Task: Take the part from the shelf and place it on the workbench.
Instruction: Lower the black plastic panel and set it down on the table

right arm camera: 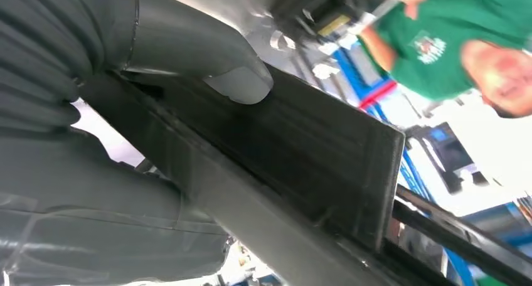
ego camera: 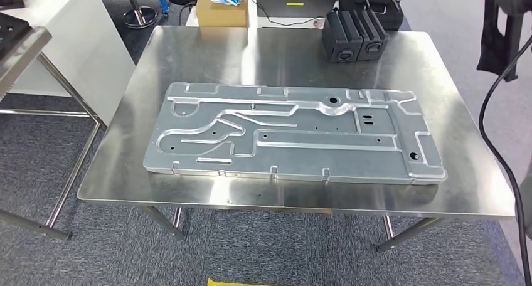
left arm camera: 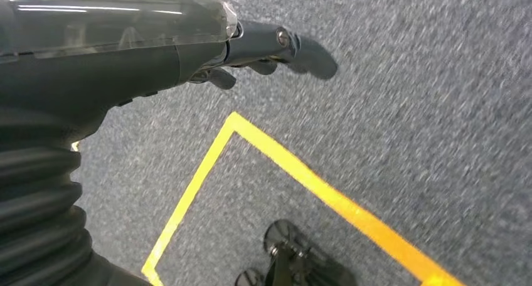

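Fingers (left arm camera: 301, 51) of the left hand (left arm camera: 188, 54) hang loosely apart over grey carpet, holding nothing; the right hand (right arm camera: 188, 54) grips a black part (right arm camera: 301, 154), thumb pressed on top. One stamped metal panel (ego camera: 292, 132) and two black blocks (ego camera: 354, 35) occupy the steel workbench (ego camera: 452, 173).

Workshop or factory test floor: steel workbench (ego camera: 439, 192) bearing a stamped metal panel (ego camera: 295, 132), grey carpet with yellow floor tape (left arm camera: 326, 192) below the left hand (left arm camera: 270, 51).
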### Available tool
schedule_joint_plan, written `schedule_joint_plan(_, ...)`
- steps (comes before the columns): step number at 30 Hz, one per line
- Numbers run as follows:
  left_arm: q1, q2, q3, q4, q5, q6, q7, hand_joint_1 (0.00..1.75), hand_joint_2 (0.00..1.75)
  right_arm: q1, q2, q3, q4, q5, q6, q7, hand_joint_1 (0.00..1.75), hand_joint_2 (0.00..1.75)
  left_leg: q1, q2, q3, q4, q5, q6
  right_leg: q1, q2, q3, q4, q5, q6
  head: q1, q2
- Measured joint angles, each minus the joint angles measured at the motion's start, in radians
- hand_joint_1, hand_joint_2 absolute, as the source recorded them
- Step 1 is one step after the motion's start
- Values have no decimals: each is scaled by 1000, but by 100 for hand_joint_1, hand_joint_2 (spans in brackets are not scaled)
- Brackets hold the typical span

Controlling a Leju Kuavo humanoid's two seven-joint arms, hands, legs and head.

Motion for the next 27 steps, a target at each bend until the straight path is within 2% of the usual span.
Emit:
schedule_joint_plan(2, 0, 0, 2, 0, 0, -1, -3, 0, 175, -7, -6, 16, 28, 12, -2, 0, 175, 175, 6, 2, 12, -24, 3, 2, -2, -1, -2, 4, -8, 8, 0, 0)
schedule_joint_plan(3, -1, -1, 2, 0, 0, -2, -4, 0, 175, -13, -9, 23, 40, 14, -2, -1, 175, 175, 9, 2, 18, -35, 7, 4, -3, -1, -13, 28, -24, 13, 1, 0)
schedule_joint_plan(4, -1, -1, 2, 0, 0, -2, -4, 0, 175, -20, -12, 29, 53, 15, -2, -1, 175, 175, 12, 2, 22, -42, 10, 5, -5, -1, -36, 76, -49, 19, 1, 0)
schedule_joint_plan(6, -1, -3, 2, 0, 0, -3, -5, 0, 175, -29, -15, 40, 76, 16, -2, -2, 175, 175, 13, 2, 24, -43, 9, 6, -11, -1, -106, 209, -103, 30, 1, 0)
schedule_joint_plan(7, -1, -4, 3, 0, 0, -3, -5, 0, 175, -30, -16, 44, 85, 17, -2, -2, 175, 175, 15, 2, 25, -41, 7, 5, -16, -1, -135, 257, -112, 36, 1, 0)
schedule_joint_plan(8, -1, -6, 3, 0, 0, -3, -5, 0, 175, -30, -17, 48, 93, 18, -3, -2, 175, 175, 18, 2, 26, -38, 4, 2, -22, -1, -148, 270, -102, 42, 1, 0)
schedule_joint_plan(9, -1, -7, 3, 0, 0, -3, -5, 0, 175, -31, -17, 50, 98, 18, -3, -2, 175, 175, 22, 2, 27, -34, -1, -3, -28, -2, -141, 243, -72, 48, 1, 0)
schedule_joint_plan(10, -1, -8, 3, 0, 0, -3, -5, 0, 175, -33, -18, 53, 103, 19, -3, -2, 175, 175, 26, 2, 28, -26, -8, -10, -35, -4, -115, 180, -30, 56, 1, 0)
schedule_joint_plan(11, -1, -7, 3, 0, 0, -3, -5, 0, 175, -35, -19, 55, 107, 19, -3, -2, 175, 175, 29, 1, 27, -17, -16, -19, -38, -4, -85, 115, 0, 64, 2, 0)
schedule_joint_plan(12, -1, -6, 3, 0, 0, -3, -5, 0, 175, -39, -20, 57, 112, 19, -3, -2, 175, 175, 30, 0, 24, -7, -24, -27, -40, -3, -61, 61, 20, 64, 3, 0)
schedule_joint_plan(13, -2, -5, 3, 0, 0, -3, -5, 0, 175, -40, -20, 59, 116, 19, -3, -2, 175, 175, 29, -1, 22, 1, -29, -34, -39, -2, -47, 30, 25, 61, 4, 0)
schedule_joint_plan(16, -1, -5, 4, 1, -1, -3, -6, 0, 175, -41, -20, 66, 127, 25, -4, -1, 175, 175, 27, -1, 21, 4, -35, -44, -35, 1, -48, 30, 16, 33, 2, 0)
schedule_joint_plan(18, -1, -5, 4, 1, -2, -5, -7, 0, 175, -43, -20, 72, 132, 40, -9, 7, 175, 175, 28, 1, 9, 35, -59, -50, -35, 0, -47, 31, 14, 18, 1, 0)
schedule_joint_plan(20, -2, -6, 4, 1, -4, -6, -9, 0, 175, -46, -20, 77, 136, 56, -16, 16, 175, 175, 28, 3, -8, 77, -87, -53, -35, 0, -46, 30, 13, 11, 0, 0)
schedule_joint_plan(23, -2, -6, 4, 1, -5, -6, -10, 0, 175, -46, -19, 79, 137, 60, -19, 18, 175, 175, 28, 3, -15, 95, -96, -53, -35, -1, -45, 30, 13, 10, 0, 0)
schedule_joint_plan(25, -2, -6, 4, 1, -8, -8, -10, 0, 175, -45, -19, 88, 146, 78, -31, 26, 175, 175, 27, 3, -52, 174, -129, -52, -31, -1, -45, 30, 13, 7, 0, 0)
schedule_joint_plan(26, -3, -6, 4, 1, -13, -11, -10, 0, 175, -41, -13, 103, 161, 104, -52, 39, 175, 175, 23, 2, -69, 203, -127, -43, -23, 1, -43, 30, 11, 3, 0, 0)
schedule_joint_plan(27, -5, -6, 4, 0, -18, -13, -9, 0, 175, -35, -5, 120, 179, 134, -74, 54, 175, 175, 16, 2, -74, 205, -110, -30, -15, 2, -39, 30, 9, -1, 1, 0)
